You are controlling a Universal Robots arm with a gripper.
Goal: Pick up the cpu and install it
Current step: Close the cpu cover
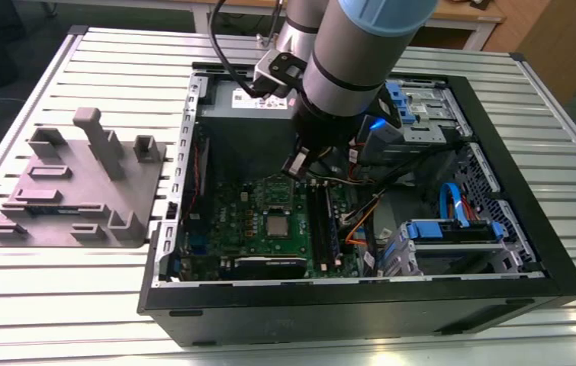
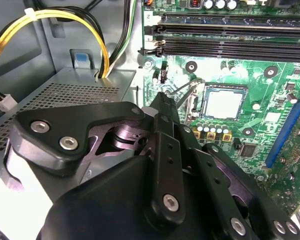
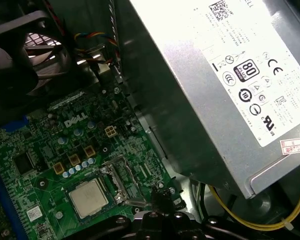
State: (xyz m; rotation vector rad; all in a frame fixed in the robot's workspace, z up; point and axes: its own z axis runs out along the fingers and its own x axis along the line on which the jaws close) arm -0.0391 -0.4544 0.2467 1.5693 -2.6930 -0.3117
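Exterior view shows an open black computer case (image 1: 532, 259) lying on a table of pale metal slats (image 1: 53, 305). The grey robot arm (image 1: 354, 53) reaches down into the case, and its black gripper (image 1: 303, 166) hangs above the green motherboard (image 1: 267, 229), near the large grey power supply box with a white label (image 1: 247, 122). On the exterior view's left, right beside the case, a grey holder with several upright posts (image 1: 74, 191) rests on the table.

The small flat square cpu with a silver-grey metal top (image 1: 279, 226) sits in its socket on the motherboard, below the gripper and a little toward the near side of the case. In the second wrist view the cpu (image 2: 223, 102) lies flat inside the socket frame, with a thin metal lever (image 2: 186, 91) standing at an angle beside it. In the first wrist view the cpu (image 3: 89, 197) is again seated in the socket, next to a row of small yellow and blue components (image 3: 75, 162).

The black fingers (image 2: 162, 107) come together to one narrow tip in the second wrist view, with no gap between them, and nothing is held. This tip points toward the lever side of the socket, but I cannot tell if it touches anything.

A black fan (image 3: 25, 50) is near the motherboard's corner, and yellow and black cables (image 2: 90, 30) run beside the power supply box.
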